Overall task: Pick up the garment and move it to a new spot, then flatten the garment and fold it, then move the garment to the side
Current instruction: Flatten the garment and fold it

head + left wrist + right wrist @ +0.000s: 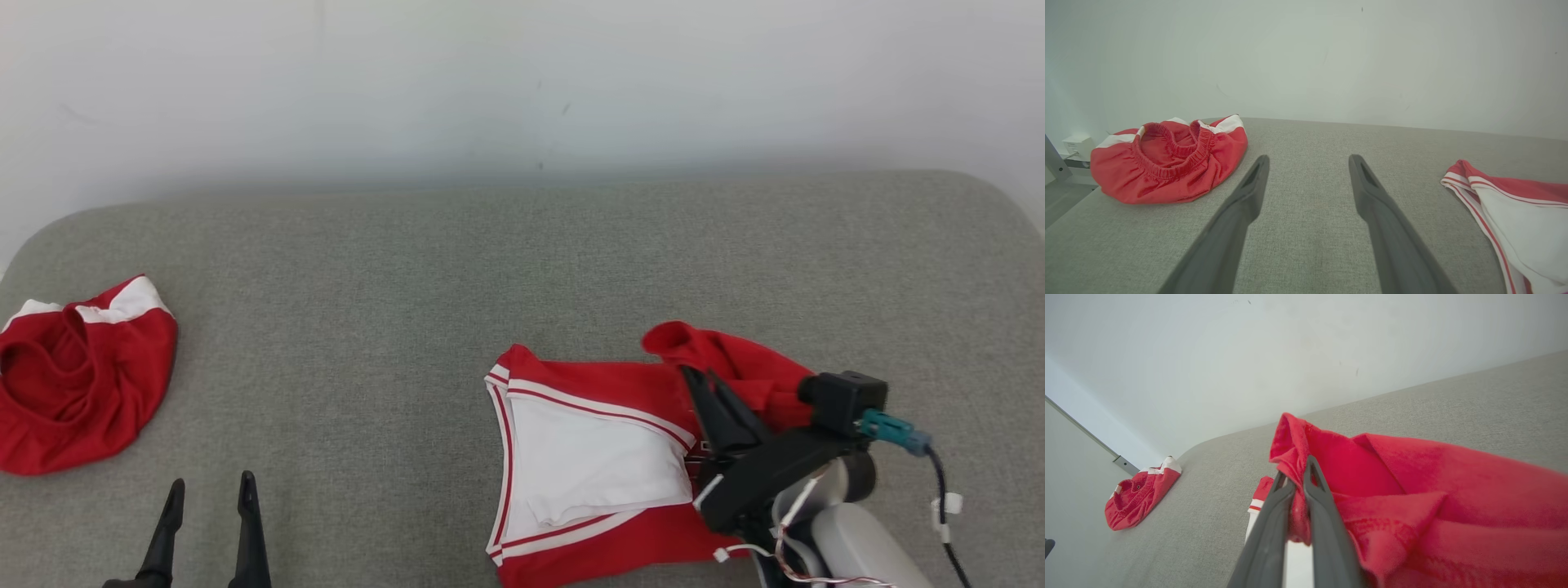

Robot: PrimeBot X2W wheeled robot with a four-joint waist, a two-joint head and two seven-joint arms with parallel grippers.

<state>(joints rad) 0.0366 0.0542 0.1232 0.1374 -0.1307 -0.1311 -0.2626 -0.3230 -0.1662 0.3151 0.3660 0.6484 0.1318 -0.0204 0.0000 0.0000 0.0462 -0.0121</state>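
The garment (596, 457) is a smooth red knit with a white panel and thin red-and-white striped trim. It lies mostly flat on the right of a grey woven pad (408, 286), with one red flap raised off the surface. The right gripper (699, 374) is at that flap, its jaws pinched together on a bunched fold of the red cloth. The left gripper (212, 482) hangs well apart at the lower left, jaws spread wide and holding nothing. Beyond it sits a crumpled pair of red shorts (73, 384) with a gathered elastic waistband.
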